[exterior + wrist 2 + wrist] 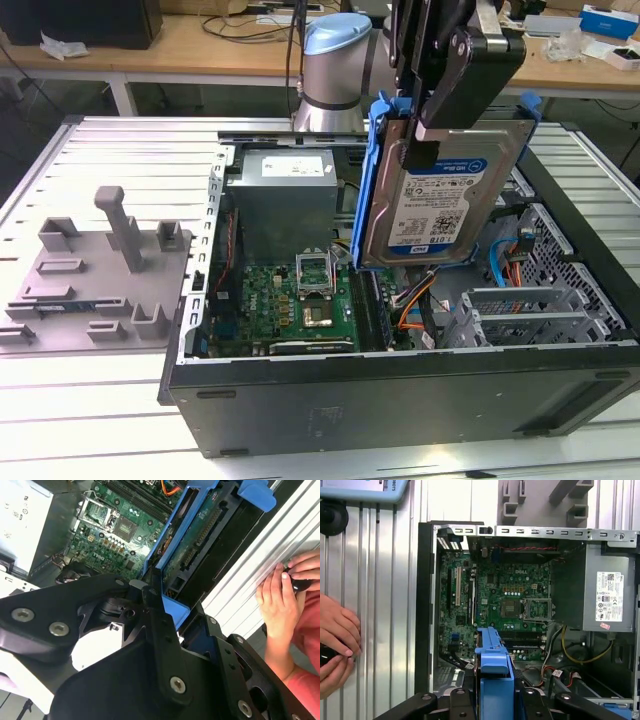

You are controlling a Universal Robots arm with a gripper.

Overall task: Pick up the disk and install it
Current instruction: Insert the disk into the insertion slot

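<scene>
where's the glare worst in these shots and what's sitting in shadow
Exterior view: the table blows out along its front slats, the case is dim inside, and the disk in the end effector is evenly lit. Second wrist view: the power supply washes out white. First wrist view: the table slats glare beside a person's hands.

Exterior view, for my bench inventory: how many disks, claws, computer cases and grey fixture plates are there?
disk: 1
claw: 1
open computer case: 1
grey fixture plate: 1
Total: 4
</scene>
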